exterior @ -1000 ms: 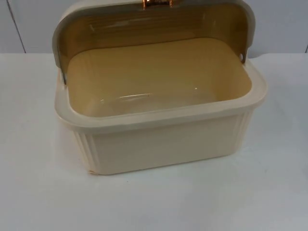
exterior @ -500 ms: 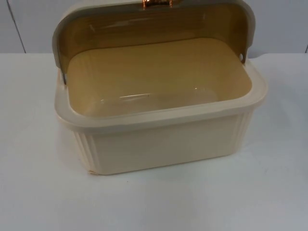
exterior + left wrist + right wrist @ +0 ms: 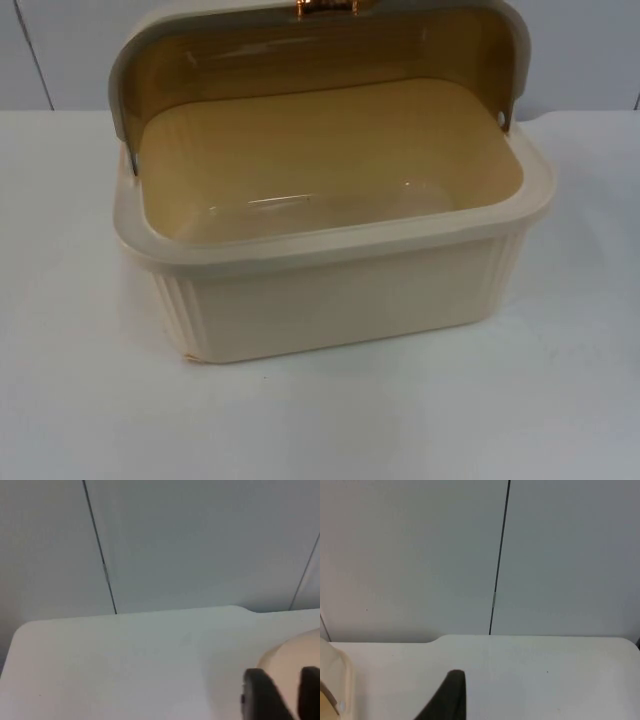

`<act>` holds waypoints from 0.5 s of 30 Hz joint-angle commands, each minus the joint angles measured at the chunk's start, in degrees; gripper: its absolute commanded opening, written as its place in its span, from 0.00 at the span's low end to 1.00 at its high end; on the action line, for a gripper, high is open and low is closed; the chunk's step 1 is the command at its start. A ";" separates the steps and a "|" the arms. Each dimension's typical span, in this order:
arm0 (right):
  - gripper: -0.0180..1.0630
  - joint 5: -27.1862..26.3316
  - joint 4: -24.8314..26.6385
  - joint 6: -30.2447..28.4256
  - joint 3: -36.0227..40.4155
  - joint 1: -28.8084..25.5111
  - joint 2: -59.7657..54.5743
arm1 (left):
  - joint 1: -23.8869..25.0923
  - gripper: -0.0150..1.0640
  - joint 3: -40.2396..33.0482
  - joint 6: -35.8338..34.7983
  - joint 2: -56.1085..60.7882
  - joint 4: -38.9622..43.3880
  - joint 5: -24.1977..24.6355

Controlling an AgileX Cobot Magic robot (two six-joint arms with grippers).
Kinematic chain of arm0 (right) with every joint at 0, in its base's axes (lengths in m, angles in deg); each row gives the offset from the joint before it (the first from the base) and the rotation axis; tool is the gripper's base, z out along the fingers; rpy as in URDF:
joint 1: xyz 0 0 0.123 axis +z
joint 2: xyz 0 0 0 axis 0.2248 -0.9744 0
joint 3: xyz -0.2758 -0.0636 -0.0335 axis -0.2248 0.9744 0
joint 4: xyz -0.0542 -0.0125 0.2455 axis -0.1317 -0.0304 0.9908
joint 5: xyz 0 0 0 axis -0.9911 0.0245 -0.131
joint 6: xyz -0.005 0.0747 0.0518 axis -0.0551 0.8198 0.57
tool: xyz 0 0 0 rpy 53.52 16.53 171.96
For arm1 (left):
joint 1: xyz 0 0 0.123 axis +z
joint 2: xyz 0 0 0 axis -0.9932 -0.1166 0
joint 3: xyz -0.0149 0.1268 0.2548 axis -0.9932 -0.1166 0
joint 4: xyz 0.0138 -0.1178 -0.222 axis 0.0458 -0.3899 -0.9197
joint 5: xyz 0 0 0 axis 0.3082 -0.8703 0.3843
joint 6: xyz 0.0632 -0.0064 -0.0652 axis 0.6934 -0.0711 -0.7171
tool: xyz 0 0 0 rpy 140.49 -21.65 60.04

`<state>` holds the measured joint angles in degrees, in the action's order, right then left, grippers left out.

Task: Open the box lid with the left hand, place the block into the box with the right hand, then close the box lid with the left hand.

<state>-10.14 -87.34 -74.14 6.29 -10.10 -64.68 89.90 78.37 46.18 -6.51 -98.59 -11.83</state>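
Box lid standing open, box empty; my left gripper is waiting slightly parted, holding nothing; right gripper's opening I cannot tell; block placement looks next.

Left gripper fingers (black) beside the cream box on the table.

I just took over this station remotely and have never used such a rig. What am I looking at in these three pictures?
It is a two-armed table robot. The top view looks down on a white table with a cream box, its lid swung up and the inside bare. No block is in it. The other two pictures come from cameras on the arms' wrists. The left pincer hovers over the table beside the box's rounded edge, facing the grey partition wall. The right pincer hangs over the table near the box's other end. Neither visibly holds anything.
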 commanded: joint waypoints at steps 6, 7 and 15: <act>0.98 -0.27 0.18 -0.29 -0.33 -0.34 0.15 | 0.22 0.98 -0.23 -4.49 0.31 -1.03 -2.23; 0.98 -0.27 0.18 -0.29 -0.33 -0.34 0.15 | 0.22 0.98 -0.23 -4.49 0.31 -1.03 -2.23; 0.98 1.11 0.31 -0.29 -0.33 -0.34 0.15 | 0.22 0.98 -0.23 -4.49 0.31 -1.63 -1.91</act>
<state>-9.66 -87.34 -74.14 6.29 -10.10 -64.68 89.90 78.31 42.12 -6.51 -99.39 -13.51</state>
